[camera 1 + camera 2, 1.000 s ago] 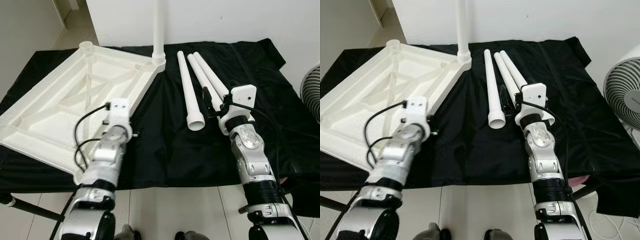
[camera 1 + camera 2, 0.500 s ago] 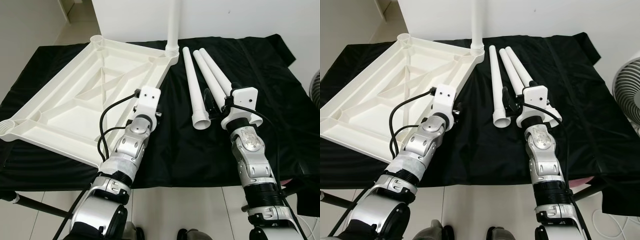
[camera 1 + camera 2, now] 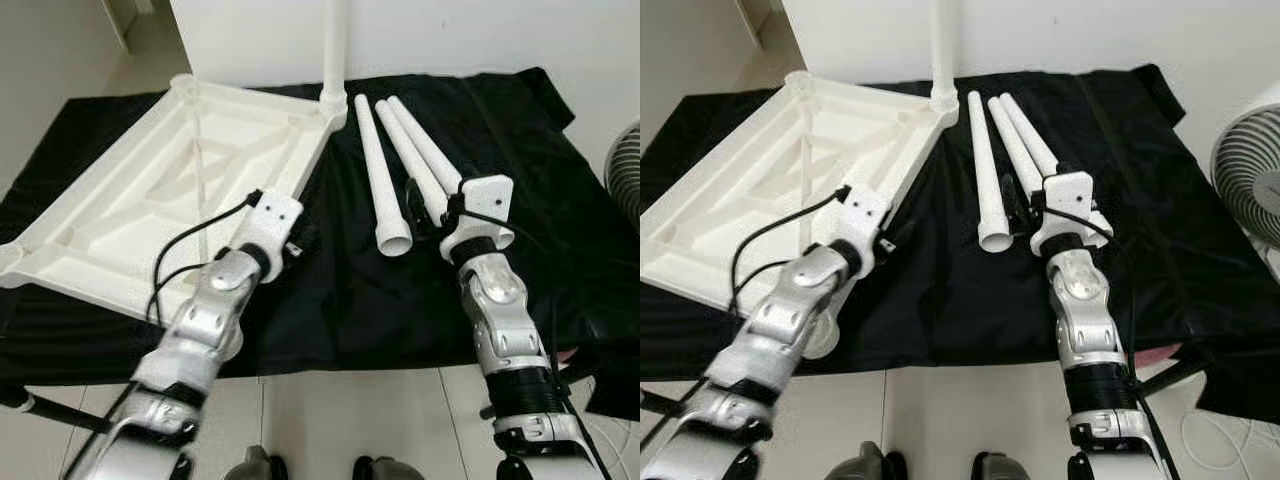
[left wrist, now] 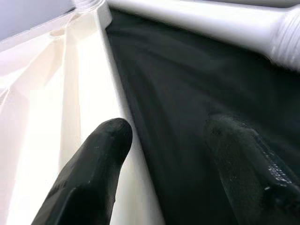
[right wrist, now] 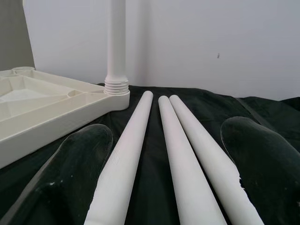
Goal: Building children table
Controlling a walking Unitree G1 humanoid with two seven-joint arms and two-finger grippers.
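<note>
One leg's in, so I'm on leg two: my right tool [image 5: 164, 187] sits spread over three loose table legs [image 3: 385, 170] beside the upturned tabletop [image 3: 150, 190]; left tool [image 4: 164, 164] straddles its edge, released. Next, clamp one.

A white tabletop [image 3: 770, 180] lies upside down on a black cloth [image 3: 1160, 200], its ribbed underside up; one leg [image 3: 943, 45] stands upright in its far right corner socket; three loose legs [image 3: 1012, 160] lie side by side on the cloth just right of it (the leftmost with its open end toward the robot). The left gripper [image 3: 898, 232] reaches over the tabletop's near right edge, its fingers hard to make out against the cloth; the right gripper [image 3: 1017, 205] sits at the near ends of the loose legs, its black fingers spread over all three. A fan [image 3: 1248, 180] stands at the right edge; pale floor tiles [image 3: 970, 420] show below the cloth.
</note>
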